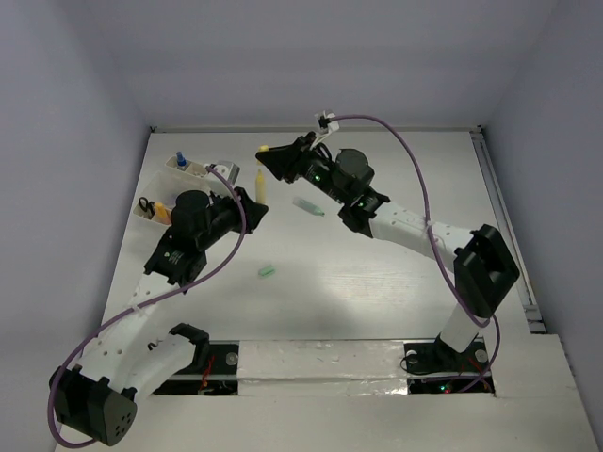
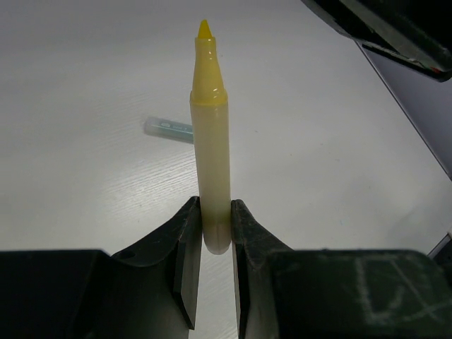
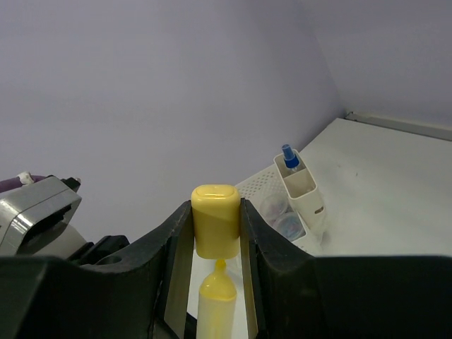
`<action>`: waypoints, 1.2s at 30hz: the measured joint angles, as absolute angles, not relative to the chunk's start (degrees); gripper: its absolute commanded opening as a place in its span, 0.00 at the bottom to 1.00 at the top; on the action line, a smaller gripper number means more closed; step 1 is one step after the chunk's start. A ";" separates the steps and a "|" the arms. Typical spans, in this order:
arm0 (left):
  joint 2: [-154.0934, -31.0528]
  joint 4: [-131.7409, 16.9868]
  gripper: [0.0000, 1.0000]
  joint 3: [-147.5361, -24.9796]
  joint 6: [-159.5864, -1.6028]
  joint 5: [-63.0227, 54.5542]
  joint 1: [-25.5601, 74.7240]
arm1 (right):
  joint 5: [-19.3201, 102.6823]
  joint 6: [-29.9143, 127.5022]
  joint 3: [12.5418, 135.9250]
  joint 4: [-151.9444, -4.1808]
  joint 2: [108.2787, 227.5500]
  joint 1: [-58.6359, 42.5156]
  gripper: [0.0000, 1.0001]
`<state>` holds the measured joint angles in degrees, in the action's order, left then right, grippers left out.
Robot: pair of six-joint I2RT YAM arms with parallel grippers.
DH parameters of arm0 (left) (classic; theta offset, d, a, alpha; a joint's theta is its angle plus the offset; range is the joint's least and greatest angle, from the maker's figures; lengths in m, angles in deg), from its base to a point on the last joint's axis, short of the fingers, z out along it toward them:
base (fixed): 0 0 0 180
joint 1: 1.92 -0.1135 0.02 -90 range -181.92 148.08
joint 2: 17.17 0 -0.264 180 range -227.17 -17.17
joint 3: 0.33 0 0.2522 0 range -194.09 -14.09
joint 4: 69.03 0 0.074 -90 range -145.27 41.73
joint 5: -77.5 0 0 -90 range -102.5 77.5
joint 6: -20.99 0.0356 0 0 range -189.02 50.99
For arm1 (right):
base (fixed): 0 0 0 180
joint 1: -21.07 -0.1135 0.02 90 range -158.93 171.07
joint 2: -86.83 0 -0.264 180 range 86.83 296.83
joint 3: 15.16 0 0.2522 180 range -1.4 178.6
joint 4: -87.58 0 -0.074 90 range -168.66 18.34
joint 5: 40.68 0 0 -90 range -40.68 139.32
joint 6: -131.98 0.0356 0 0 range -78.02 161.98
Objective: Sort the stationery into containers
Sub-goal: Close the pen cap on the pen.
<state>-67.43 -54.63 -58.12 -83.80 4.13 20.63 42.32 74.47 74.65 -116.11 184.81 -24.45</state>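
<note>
My left gripper (image 1: 252, 206) (image 2: 215, 214) is shut on the rear end of an uncapped yellow marker (image 2: 212, 141), which points away from it with the tip bare; it also shows in the top view (image 1: 261, 182). My right gripper (image 1: 268, 154) (image 3: 216, 210) is shut on the marker's yellow cap (image 3: 215, 229), just beyond the tip and apart from it. A green marker (image 1: 308, 207) (image 2: 168, 128) lies on the table beyond. A green marker cap lies mid-table. One bin (image 1: 196, 169) (image 3: 305, 192) holds a blue-capped pen (image 3: 288, 157) and clear jars (image 3: 281, 214).
A second bin (image 1: 151, 210) at the left edge holds black-handled scissors and orange items. Both bins stand in the back left corner of the table. Purple cables loop over both arms. Walls close the table at the back and the left.
</note>
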 measured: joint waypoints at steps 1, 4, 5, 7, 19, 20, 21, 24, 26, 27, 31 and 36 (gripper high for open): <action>-67.41 -54.63 0.00 -58.23 -83.76 3.97 20.63 | 42.32 74.43 74.65 -116.07 184.83 -24.49 0.00; -67.34 -54.56 0.00 -58.40 -83.58 3.76 20.63 | 42.34 74.36 74.65 -115.96 184.96 -24.69 0.00; -67.34 -54.54 0.00 -58.40 -83.54 3.73 20.63 | 42.32 74.36 74.65 -115.96 185.05 -24.78 0.00; -67.34 -54.54 0.00 -58.40 -83.43 3.69 20.63 | 42.30 74.34 74.65 -115.72 185.20 -24.89 0.00; -67.16 -54.48 0.00 -58.49 -83.36 3.27 20.63 | 42.27 74.08 74.74 -114.65 186.36 -25.96 0.00; -67.14 -54.48 0.00 -58.49 -83.36 3.12 20.63 | 42.27 74.05 74.74 -114.60 186.40 -26.02 0.00; -67.12 -54.45 0.00 -58.49 -83.34 3.03 20.63 | 42.30 74.01 74.74 -114.62 186.42 -26.05 0.00; -66.90 -54.32 0.00 -58.49 -83.23 2.27 20.63 | 42.27 73.88 74.74 -114.62 186.40 -26.31 0.00; -66.62 -54.10 0.00 -58.49 -83.17 1.59 20.63 | 42.32 73.90 74.54 -114.71 186.40 -26.64 0.00; -66.47 -53.93 0.00 -58.49 -83.17 1.22 20.63 | 42.34 73.90 74.48 -114.73 186.40 -26.88 0.00; -66.07 -52.46 0.00 -58.49 -82.95 0.17 20.87 | 42.84 73.95 72.81 -115.56 186.29 -27.82 0.00; -66.07 -50.34 0.00 -58.49 -82.88 -0.09 21.00 | 42.89 74.38 71.24 -116.04 186.21 -27.99 0.00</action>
<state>-66.07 -50.34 -58.49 -82.88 -0.09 21.00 42.89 74.38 71.24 -116.04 186.21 -27.99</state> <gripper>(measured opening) 0.152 0.346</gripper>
